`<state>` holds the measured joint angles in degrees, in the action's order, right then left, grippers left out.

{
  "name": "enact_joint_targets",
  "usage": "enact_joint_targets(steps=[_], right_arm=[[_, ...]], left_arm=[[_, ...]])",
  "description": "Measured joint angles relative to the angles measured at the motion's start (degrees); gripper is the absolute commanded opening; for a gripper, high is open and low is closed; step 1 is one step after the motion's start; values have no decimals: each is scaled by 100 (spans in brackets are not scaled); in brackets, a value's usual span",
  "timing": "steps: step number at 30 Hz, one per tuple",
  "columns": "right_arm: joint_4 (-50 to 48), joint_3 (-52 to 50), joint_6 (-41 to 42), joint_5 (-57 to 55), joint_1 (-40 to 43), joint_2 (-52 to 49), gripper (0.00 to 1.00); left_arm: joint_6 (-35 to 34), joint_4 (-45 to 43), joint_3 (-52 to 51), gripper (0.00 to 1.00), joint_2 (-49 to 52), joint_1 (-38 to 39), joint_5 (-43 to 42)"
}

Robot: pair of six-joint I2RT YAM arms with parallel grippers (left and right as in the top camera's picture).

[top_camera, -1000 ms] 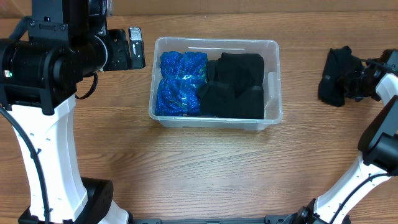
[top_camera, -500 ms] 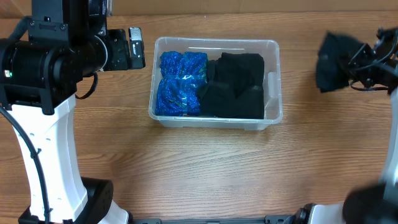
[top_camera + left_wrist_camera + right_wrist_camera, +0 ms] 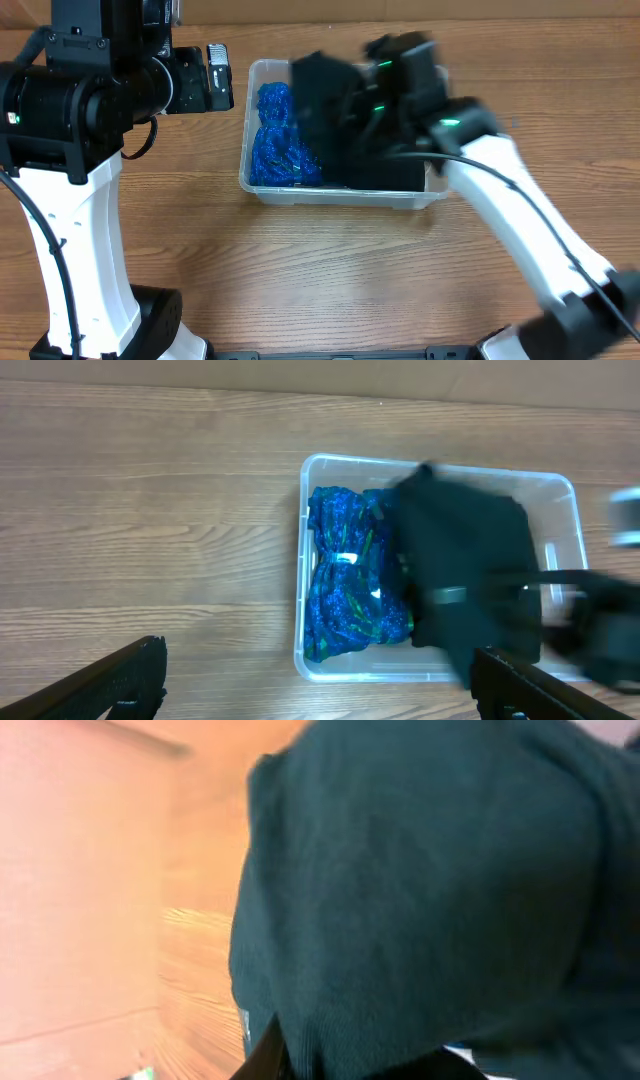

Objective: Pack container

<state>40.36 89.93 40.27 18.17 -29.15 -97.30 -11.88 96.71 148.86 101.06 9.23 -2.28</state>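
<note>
The clear plastic container (image 3: pixel 256 187) stands at the table's middle, holding blue patterned cloth (image 3: pixel 275 150) on its left side and black cloth (image 3: pixel 385 175) on its right. It also shows in the left wrist view (image 3: pixel 300 600), with the blue cloth (image 3: pixel 345 590) inside. My right gripper (image 3: pixel 350 100) is shut on a black cloth (image 3: pixel 318 100) and holds it above the container; that cloth (image 3: pixel 430 890) fills the right wrist view. My left gripper (image 3: pixel 320 695) is open and empty, left of the container, its fingers at the frame's bottom corners.
The left arm's body (image 3: pixel 80 100) stands at the left of the table. The right arm (image 3: pixel 520 220) reaches across from the lower right over the container's right end. The wooden table (image 3: pixel 330 270) shows in front of the container.
My right gripper swung from the far right edge of the table leftward to above the container, carrying the black cloth. The left arm has not moved.
</note>
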Motion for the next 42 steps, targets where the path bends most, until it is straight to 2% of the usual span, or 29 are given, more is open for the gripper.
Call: enact_joint_targets(steps=[1, 2, 6, 7, 11, 17, 20, 25, 28, 31, 34, 38, 42], right_arm=[[0, 0, 129, -212, -136, -330, 44], [13, 0, 225, -337, -199, -573, 66], [162, -4, 232, -511, -251, -1488, 90], [170, -4, 149, -503, -264, -1491, 100], [378, -4, -367, -601, -282, -876, 100], [1775, 4, -780, -656, -273, 1320, 100], [1506, 0, -815, -826, -114, 1882, 100], [1537, -15, -1416, -1963, 326, 3209, 100], [2205, 2, -2000, -2769, 321, 4400, 100], [2710, -37, -2256, -3580, 361, 5084, 100], [2334, -946, -2352, -3969, 955, 5663, 100], [1062, -3025, -2463, -4111, 1698, 6793, 100], [863, -4988, -2494, -4017, 1786, 7761, 100]], left_arm=[[0, 0, 0, 100, 0, 0, 0], [0, 0, 0, 100, 0, 0, -2], [0, 0, 0, 100, 0, 0, -2], [0, 0, 0, 100, 0, 0, -2], [0, 0, 0, 100, 0, 0, 0], [0, 4, 0, 100, 0, 0, -2], [0, -2, 0, 100, 0, 0, 0], [0, 0, 0, 100, 0, 0, -2], [0, 2, 0, 100, 0, 0, -2], [0, 0, 0, 100, 0, 0, 0], [0, 0, 0, 100, 0, 0, -4], [0, 7, -2, 100, 0, 0, 7], [0, 7, 0, 100, 0, 0, 0]])
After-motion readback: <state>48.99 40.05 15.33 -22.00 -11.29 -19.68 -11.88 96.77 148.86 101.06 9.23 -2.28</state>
